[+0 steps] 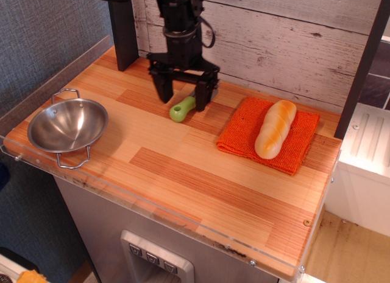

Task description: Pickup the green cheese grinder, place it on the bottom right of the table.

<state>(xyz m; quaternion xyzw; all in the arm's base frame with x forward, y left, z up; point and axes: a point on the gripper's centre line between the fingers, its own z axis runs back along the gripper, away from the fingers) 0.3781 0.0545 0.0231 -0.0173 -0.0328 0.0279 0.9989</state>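
The green cheese grinder (180, 111) lies on the wooden table (201, 173) near the back middle, its light-green handle pointing front-left. Its grey slotted head is hidden behind my gripper. My gripper (183, 103) is open and hangs low over the grinder. One black finger (163, 88) stands to the left of the handle and the other finger (203, 95) to its right, over the head end. I cannot tell whether the fingers touch the grinder.
A steel bowl (67, 125) with wire handles sits at the table's left edge. An orange woven cloth (241, 134) with a bread roll (275, 128) on it lies at the right back. A dark post (122, 27) and a white plank wall stand behind.
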